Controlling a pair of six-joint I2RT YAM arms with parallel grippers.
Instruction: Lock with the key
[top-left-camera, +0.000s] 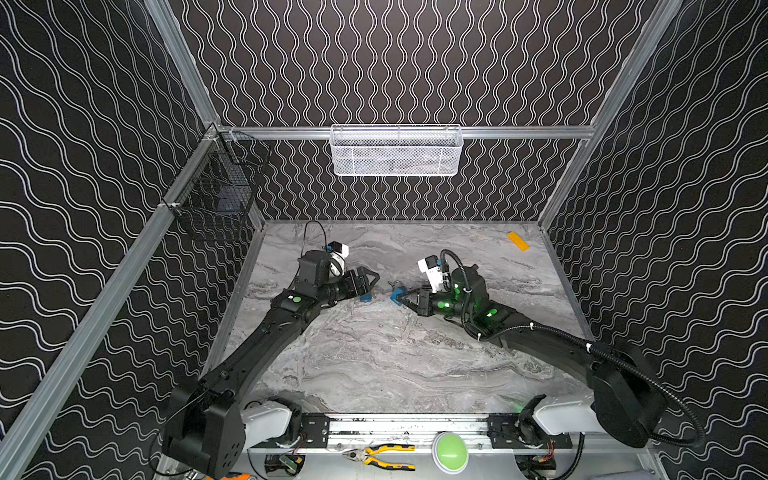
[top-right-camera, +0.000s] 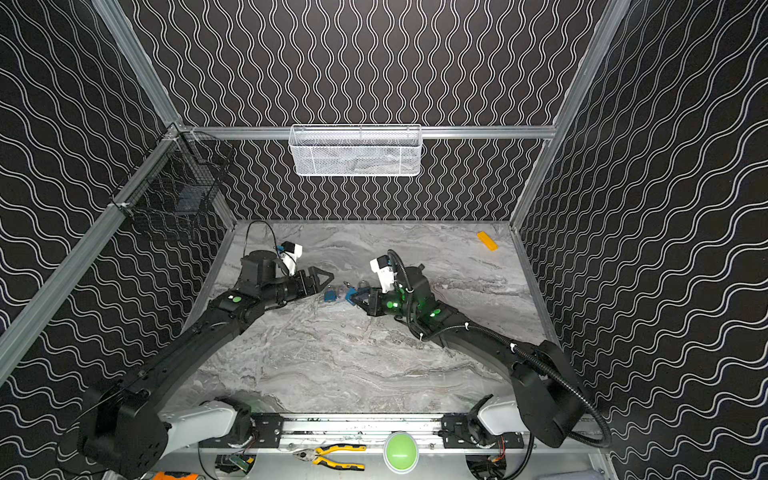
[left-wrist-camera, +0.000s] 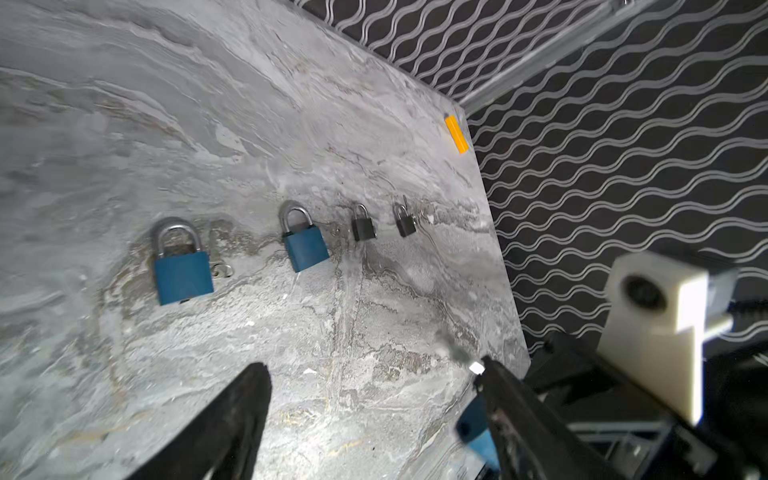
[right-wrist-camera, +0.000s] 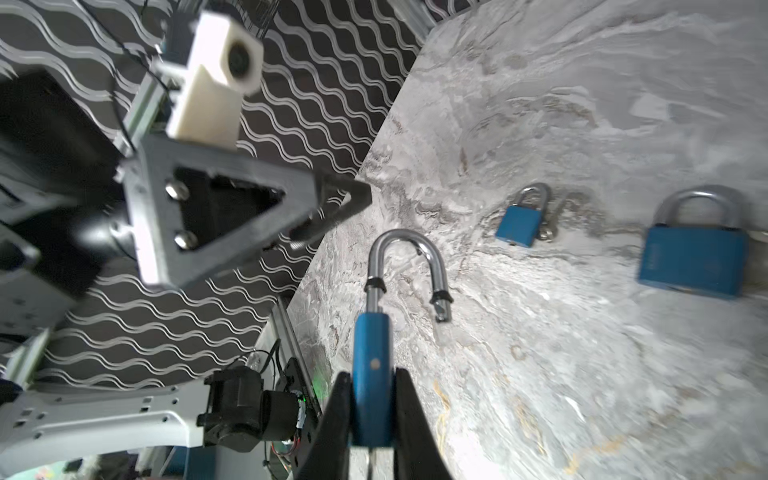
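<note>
Right tool (right-wrist-camera: 372, 372) is clamped hard on the blue padlock (right-wrist-camera: 371, 345), body gripped edge-on, about the middle of the tabletop (top-left-camera: 374, 365). The shackle (right-wrist-camera: 405, 245) leads, out ahead of the fingers (right-wrist-camera: 336, 399), with one leg hanging free of the body, so it's open! The left tool (top-left-camera: 368, 279) sits just beside the padlock, toward the left edge, spread wide and holding nothing. The padlock's long axis runs out from the right tool toward the left one, so I'd say the free left tool makes the next move.

The key? In the right wrist view a thin sliver shows under the body, and I can't tell what it is. Both top views give only a blue patch there. The left wrist view adds what lies on the tabletop: two blue spares (left-wrist-camera: 183, 274) and two black locks (left-wrist-camera: 363, 228).
</note>
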